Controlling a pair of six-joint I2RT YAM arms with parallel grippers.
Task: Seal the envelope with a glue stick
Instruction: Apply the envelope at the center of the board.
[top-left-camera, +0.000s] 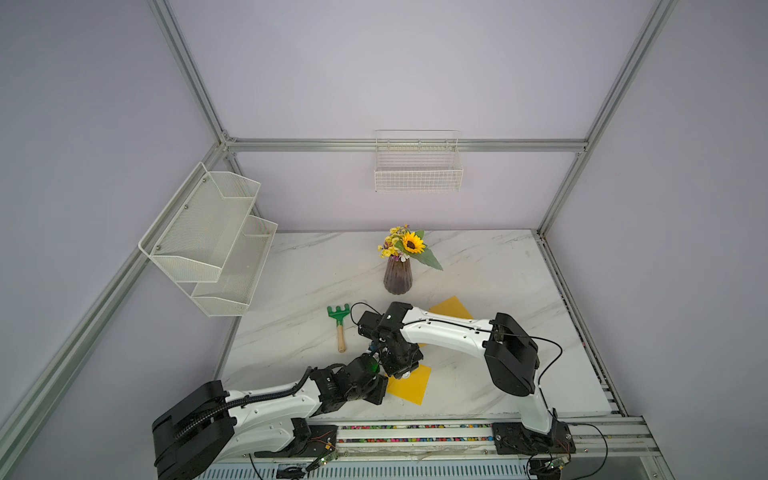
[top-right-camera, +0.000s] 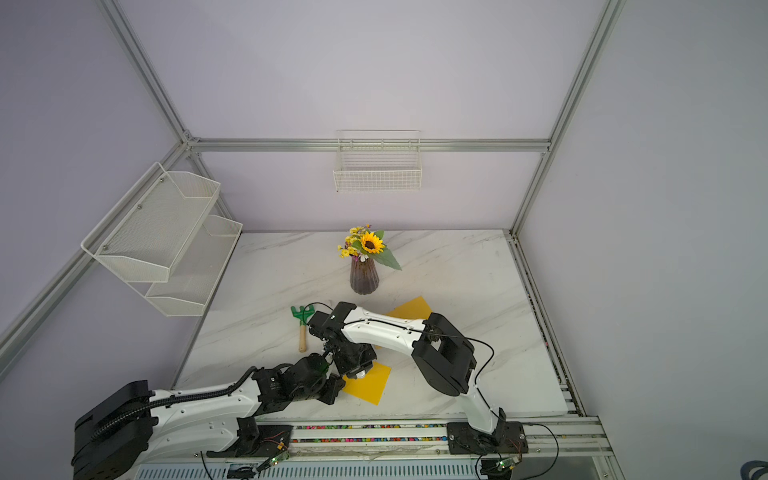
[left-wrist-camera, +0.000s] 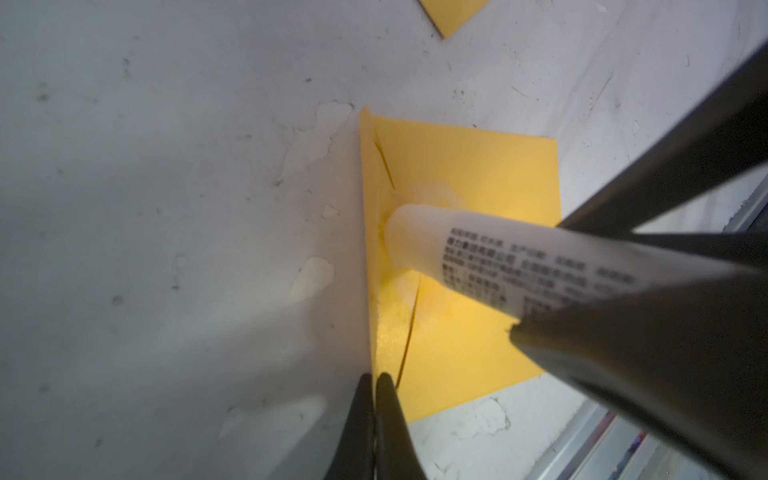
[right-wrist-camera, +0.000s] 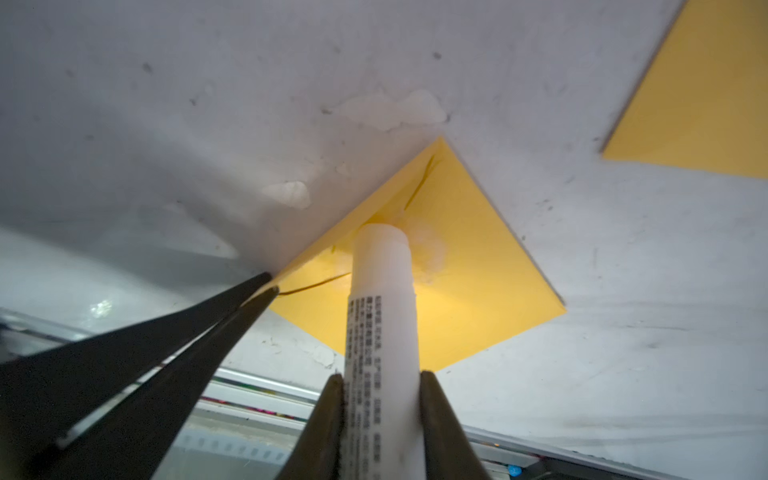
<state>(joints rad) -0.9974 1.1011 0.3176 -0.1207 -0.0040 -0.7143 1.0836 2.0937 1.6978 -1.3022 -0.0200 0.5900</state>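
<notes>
My right gripper (right-wrist-camera: 380, 380) was clamped on the glue stick (right-wrist-camera: 380, 291), a small white plastic cylinder with grey print, one finger on each side of its barrel. I held it steeply, its uncapped end touching the flat yellow paper envelope (right-wrist-camera: 478, 270) right where the flap's slit lines met. A whitish smear sat on the paper just beside that end. That envelope lay near the front edge of the white marble-patterned table (top-left-camera: 498, 270), about midway along it. My left gripper (left-wrist-camera: 375, 376) had its jaws fully together, tips resting on the envelope's edge; I could not tell whether any paper was caught between them. A second yellow envelope (top-left-camera: 451, 307) lay nearer the table's middle, partly under my right arm. A green toy rake with a wooden handle (top-left-camera: 338, 322) lay to its left, and a ribbed brown vase of flowers (top-left-camera: 397, 276) stood behind.
</notes>
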